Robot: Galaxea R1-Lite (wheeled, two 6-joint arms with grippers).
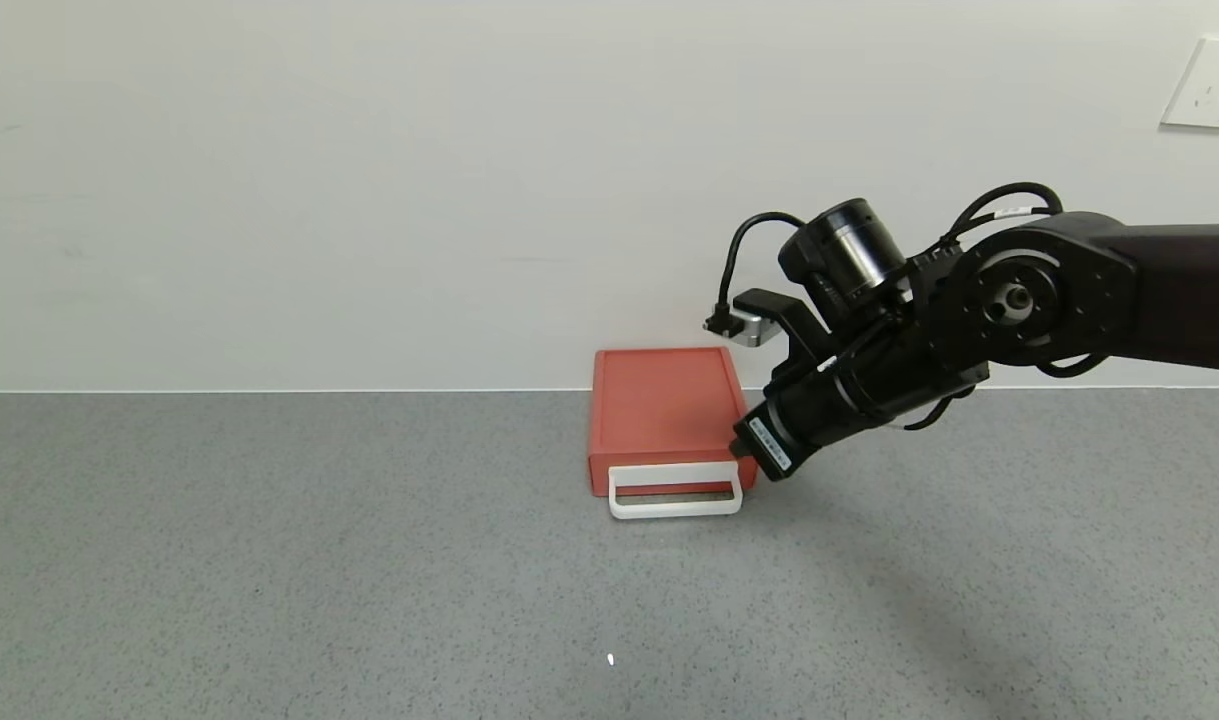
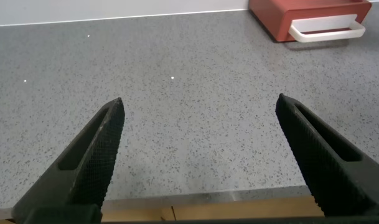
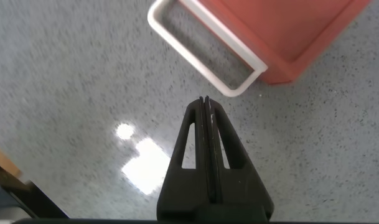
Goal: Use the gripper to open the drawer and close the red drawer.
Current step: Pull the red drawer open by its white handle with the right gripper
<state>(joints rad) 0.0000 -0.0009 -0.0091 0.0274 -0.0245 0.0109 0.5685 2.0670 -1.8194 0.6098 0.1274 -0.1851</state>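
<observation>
Grey countertop point(image 1: 269, 560) — right gripper point(image 3: 205, 102) pinched empty, seemingly just beside the red drawer's point(image 1: 664, 410) handle point(image 1: 675, 491).

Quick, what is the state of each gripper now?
Left gripper: open, holding nothing, over the bare table.
Right gripper: closed, holding nothing, just short of the white handle of the red drawer.

looks like a lab or test room: bare speckled grey surface point(image 1: 269, 560), plain white wall point(image 1: 369, 180), one wall socket point(image 1: 1207, 84), nothing domestic visible.
</observation>
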